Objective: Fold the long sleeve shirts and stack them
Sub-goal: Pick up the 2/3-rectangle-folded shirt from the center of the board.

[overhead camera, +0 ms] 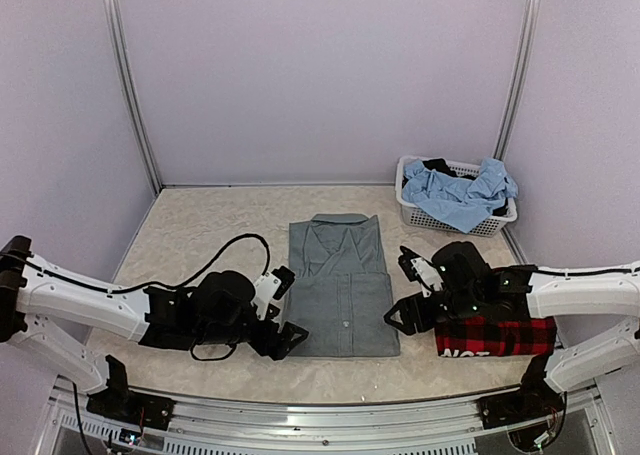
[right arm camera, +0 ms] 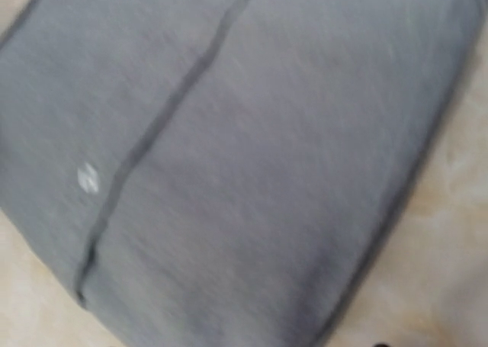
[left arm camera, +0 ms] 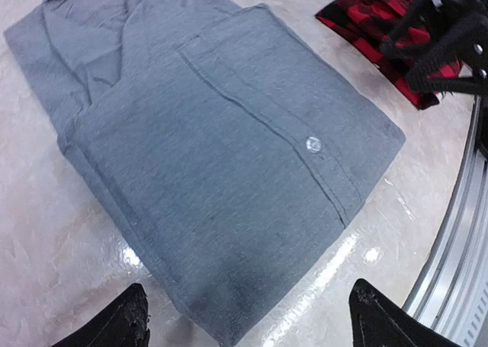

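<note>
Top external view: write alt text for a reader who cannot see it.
A folded grey shirt lies flat mid-table, with the left gripper and right gripper open at its two sides, neither holding it. A red-and-black plaid shirt lies to its right, partly hidden, and a white basket at the back right holds crumpled blue clothing.

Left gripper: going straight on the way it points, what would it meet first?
The folded plain grey button-up shirt; the open left gripper faces its near edge. Depth is unclear, so it might pass just over the cloth.
</note>
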You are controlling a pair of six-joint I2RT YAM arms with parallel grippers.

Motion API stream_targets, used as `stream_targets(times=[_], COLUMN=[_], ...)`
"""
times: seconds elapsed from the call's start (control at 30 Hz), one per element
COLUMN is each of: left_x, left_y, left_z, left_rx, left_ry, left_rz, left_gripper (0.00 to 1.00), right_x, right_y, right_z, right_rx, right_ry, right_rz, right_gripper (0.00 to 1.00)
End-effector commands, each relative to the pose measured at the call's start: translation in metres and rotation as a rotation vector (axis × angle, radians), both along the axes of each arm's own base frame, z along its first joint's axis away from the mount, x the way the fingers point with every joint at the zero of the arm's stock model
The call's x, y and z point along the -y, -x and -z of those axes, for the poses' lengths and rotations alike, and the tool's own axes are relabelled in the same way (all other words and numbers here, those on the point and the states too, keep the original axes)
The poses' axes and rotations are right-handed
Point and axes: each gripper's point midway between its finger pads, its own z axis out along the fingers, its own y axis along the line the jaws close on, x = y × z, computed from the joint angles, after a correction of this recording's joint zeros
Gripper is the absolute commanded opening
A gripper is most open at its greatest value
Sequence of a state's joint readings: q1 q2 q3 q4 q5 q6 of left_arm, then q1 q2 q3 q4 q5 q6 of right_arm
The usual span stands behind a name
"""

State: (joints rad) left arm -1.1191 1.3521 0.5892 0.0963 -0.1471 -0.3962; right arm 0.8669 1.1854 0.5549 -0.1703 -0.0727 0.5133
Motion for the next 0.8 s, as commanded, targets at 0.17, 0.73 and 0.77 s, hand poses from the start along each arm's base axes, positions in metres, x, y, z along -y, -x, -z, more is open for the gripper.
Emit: stream_targets(times=[0.17, 0.73, 0.77], left_x=[0.045, 0.063, 0.064], left_y=[-0.021, -0.002, 0.001], left_z=[-0.06, -0.046, -0.044], left_rx=[0.295, 0.424, 0.437], left_ry=[-0.064, -0.152, -0.165], left_rz=[0.063, 0.263, 0.276], left_gripper=[0.99, 0.99, 0.99], right_x=[-0.004, -0.062, -0.064], right_y=[-0.028, -0.022, -0.024], right_z=[-0.016, -0.001, 0.004], right_rx=[-0.036, -0.163, -0.177], right_ry=[0.011, -0.086, -0.079], right_rz=[0.021, -0.189, -0.189], right_gripper=[0.77, 0.7, 0.7])
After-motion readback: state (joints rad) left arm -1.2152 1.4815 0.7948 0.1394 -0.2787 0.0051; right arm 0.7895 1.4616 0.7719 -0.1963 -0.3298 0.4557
